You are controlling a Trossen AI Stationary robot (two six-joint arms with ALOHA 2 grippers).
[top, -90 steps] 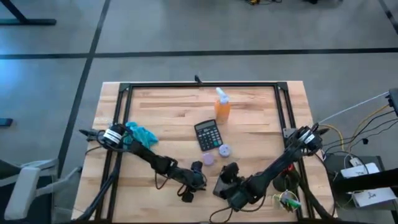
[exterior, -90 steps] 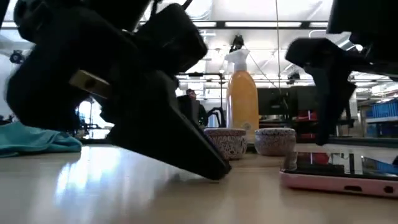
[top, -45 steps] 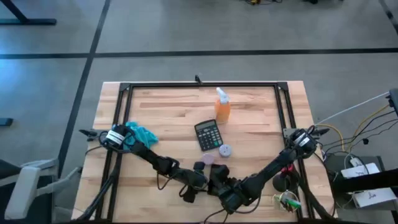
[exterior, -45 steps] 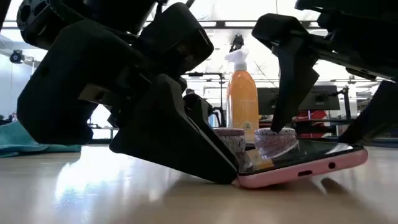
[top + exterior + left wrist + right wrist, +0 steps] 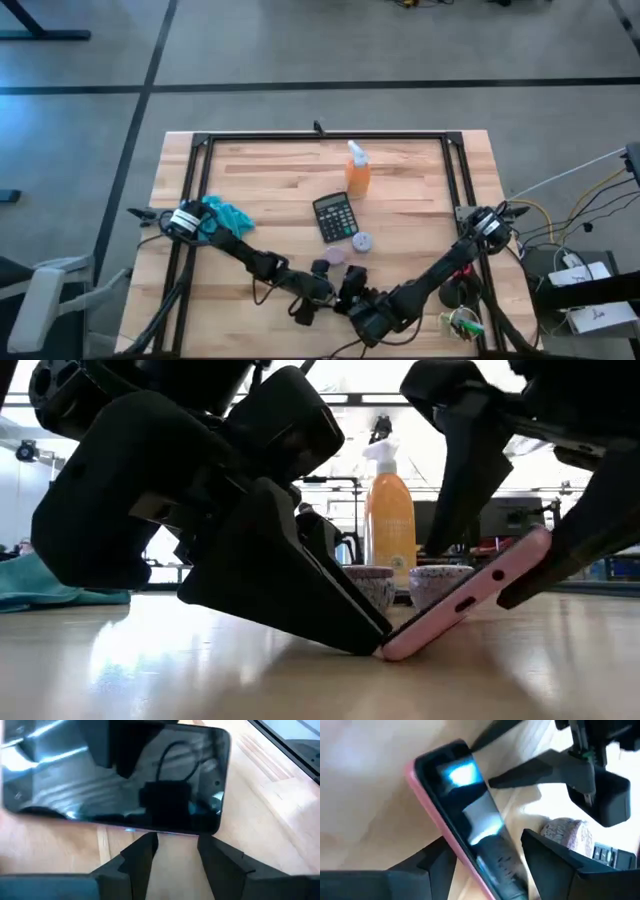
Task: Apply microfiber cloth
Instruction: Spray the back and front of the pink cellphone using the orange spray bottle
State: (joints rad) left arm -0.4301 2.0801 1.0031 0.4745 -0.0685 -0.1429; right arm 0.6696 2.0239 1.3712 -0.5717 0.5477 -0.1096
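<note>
The teal microfiber cloth lies bunched on the table at the left, beside my left arm's base, also in the low view; no gripper touches it. Near the front middle a pink-cased phone stands tilted, its lower long edge on the table and its other edge raised toward the right. My left gripper is open with its fingertips at that lower edge. My right gripper is open, one finger on each side of the raised part. My left gripper's two fingertips meet the phone's lower long edge slanting down from the table's left; the gripper is open. That edge rests on the table against them. My right gripper comes from the right with one finger under the phone's pink back, propping up the raised edge. The other finger stands over the screen, apart from it as far as shows.
A black calculator, an orange spray bottle and two small speckled cups stand behind the grippers, mid-table. A black frame runs around the table. Bare wood lies at the far left and right.
My right gripper has gone toward the table's left edge, sliding the flat phone up against my left fingertips, then tipped. The phone has tilted up: its right edge rose while its left edge stayed on the table.
</note>
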